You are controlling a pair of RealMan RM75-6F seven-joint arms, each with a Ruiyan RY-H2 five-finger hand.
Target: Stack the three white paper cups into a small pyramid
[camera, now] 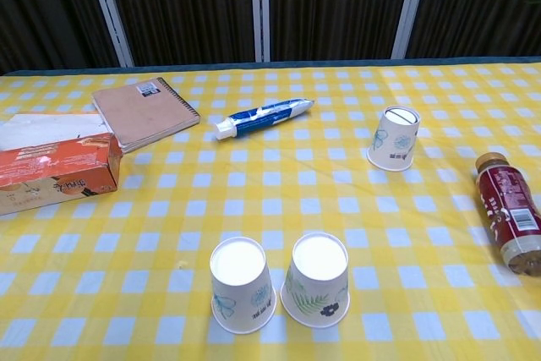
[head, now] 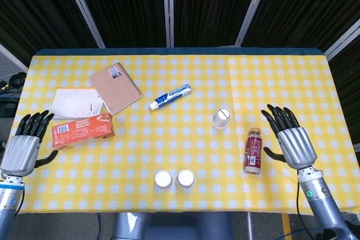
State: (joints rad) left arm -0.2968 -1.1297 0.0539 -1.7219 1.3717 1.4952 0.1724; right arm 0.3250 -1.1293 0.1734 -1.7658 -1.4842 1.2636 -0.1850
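Two white paper cups stand upside down side by side near the table's front edge, one to the left (head: 163, 180) (camera: 241, 284) and one to the right (head: 185, 179) (camera: 316, 279). A third upside-down cup (head: 221, 117) (camera: 395, 138) stands apart, further back and to the right. My left hand (head: 25, 144) is raised at the table's left edge, fingers spread, holding nothing. At the right side my right hand (head: 289, 137) is also spread and holds nothing, just right of a bottle. Neither hand shows in the chest view.
A red-brown bottle (head: 253, 150) (camera: 510, 211) lies between the third cup and my right hand. An orange box (head: 82, 130) (camera: 52, 173), a brown notebook (head: 115, 87) (camera: 144, 112), papers (head: 77, 102) and a toothpaste tube (head: 170, 96) (camera: 262, 117) occupy the left and back.
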